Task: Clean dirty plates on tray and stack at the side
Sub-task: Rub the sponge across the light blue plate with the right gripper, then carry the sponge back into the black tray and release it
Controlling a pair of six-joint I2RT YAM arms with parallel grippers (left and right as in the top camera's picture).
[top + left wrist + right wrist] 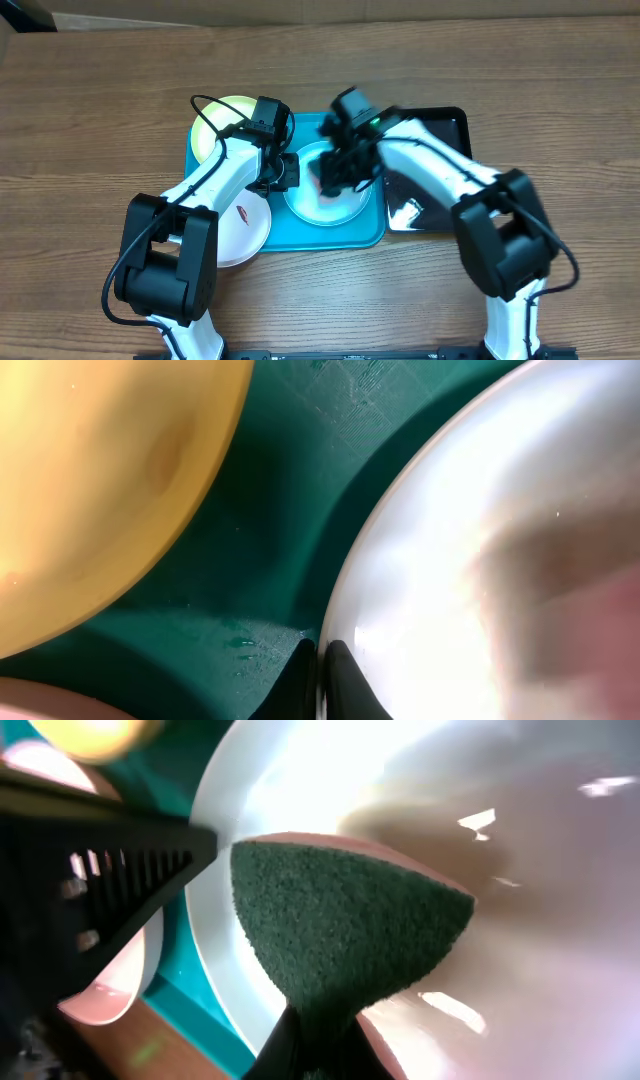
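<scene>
Midway: right gripper [315, 1050], clamping a sponge [340, 930], scrubs the mint plate [340, 208] on the tray [340, 237], mid-tabletop; left gripper [319, 670] pinches its rim. The white plate [245, 225] seems smeared; nothing stacked.

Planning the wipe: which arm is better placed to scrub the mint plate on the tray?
Right. The right hand holds the green pad on the mint plate; the left hand pinches that plate's rim.

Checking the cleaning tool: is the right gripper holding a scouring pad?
Yes, the right gripper pinches a dark green scouring pad over the pale mint plate.
</scene>
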